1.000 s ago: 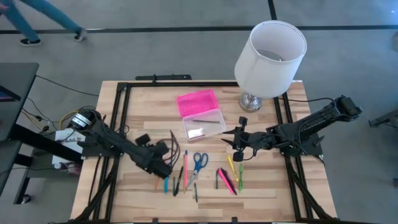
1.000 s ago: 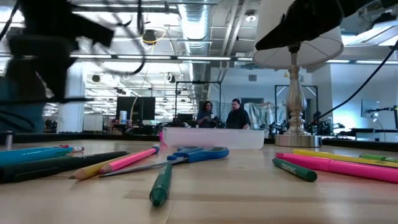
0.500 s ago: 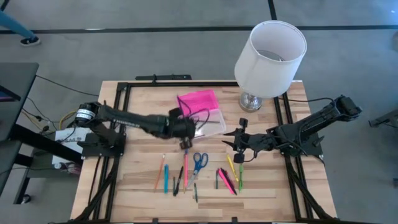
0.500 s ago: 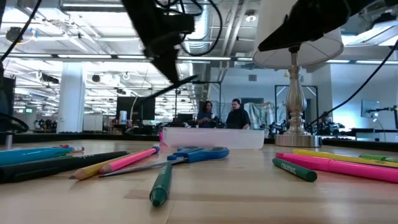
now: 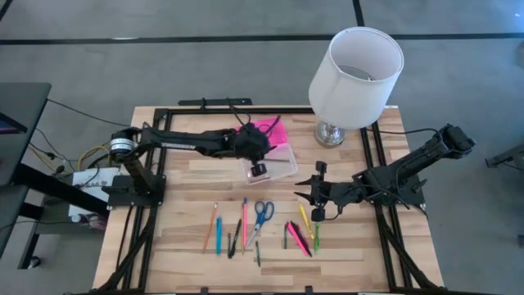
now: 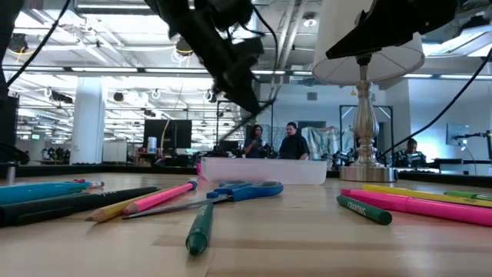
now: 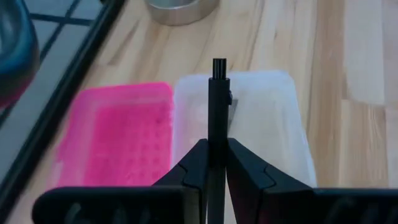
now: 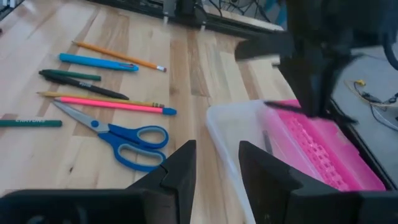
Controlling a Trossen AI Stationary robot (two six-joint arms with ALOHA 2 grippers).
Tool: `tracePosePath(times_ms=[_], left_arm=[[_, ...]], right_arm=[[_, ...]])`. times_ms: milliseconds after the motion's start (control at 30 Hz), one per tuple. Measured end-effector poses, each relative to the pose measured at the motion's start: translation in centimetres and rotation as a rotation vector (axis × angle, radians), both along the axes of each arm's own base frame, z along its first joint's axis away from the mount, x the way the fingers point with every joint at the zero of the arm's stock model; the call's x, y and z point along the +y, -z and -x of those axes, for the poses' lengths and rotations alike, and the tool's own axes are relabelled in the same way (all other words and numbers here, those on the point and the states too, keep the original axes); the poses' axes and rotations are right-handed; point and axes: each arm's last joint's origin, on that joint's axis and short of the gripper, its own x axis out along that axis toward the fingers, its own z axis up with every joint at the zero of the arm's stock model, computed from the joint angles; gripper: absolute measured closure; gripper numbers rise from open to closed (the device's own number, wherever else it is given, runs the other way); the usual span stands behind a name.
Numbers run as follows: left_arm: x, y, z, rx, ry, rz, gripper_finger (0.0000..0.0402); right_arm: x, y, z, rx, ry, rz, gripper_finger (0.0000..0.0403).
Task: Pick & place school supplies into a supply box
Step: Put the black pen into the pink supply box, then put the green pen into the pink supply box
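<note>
Supply box (image 5: 269,161) sits open at counter (image 5: 352,250) centre-back, clear tray facing up, pink lid (image 7: 118,132) folded flat beside it on the far side so the tray mouth is free for drops. Largest first: white lamp (image 5: 355,75) stands at back right, just beside the box, not part of the job. Left arm reaches across from its side and the left gripper (image 7: 211,165) hangs over the tray, fingers pinching a thin black pen (image 7: 217,112), held lengthwise along the tray, likely so it will lie flat when let go. Tray contents: at least one dark thin item already lies inside; count unclear. Right gripper (image 8: 215,163) waits high over the counter right of centre, pointed toward the box, fingers spread, nothing between them. Remaining supplies lie in a loose row on the near half of the counter, well apart from the box: blue scissors (image 5: 262,212), pink pencil (image 8: 106,103), orange pencil (image 5: 211,227), blue pen (image 8: 98,62), green marker (image 6: 197,228), yellow and pink markers near the right gripper. People show in the room behind, far off.
</note>
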Motion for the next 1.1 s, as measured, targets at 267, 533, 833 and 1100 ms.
tracePosePath(times_ms=[267,533,833,1100], left_arm=[[1.0,2.5,-0.5,0.076,-0.016,0.021,0.0368],[1.0,2.6,-0.5,0.090,0.000,-0.004,0.0340],[0.7,2.5,-0.4,0.101,0.010,-0.013,0.0272],[-2.8,-0.3,2.2,0.223,0.073,-0.039,0.0263]], right_arm=[[0.0,0.0,0.0,-0.002,0.004,-0.001,0.0287],[0.0,0.0,0.0,-0.008,0.007,-0.007,0.0287],[0.0,0.0,0.0,-0.020,0.049,-0.089,0.0287],[-0.3,1.1,0.7,0.049,0.210,-0.295,0.0287]])
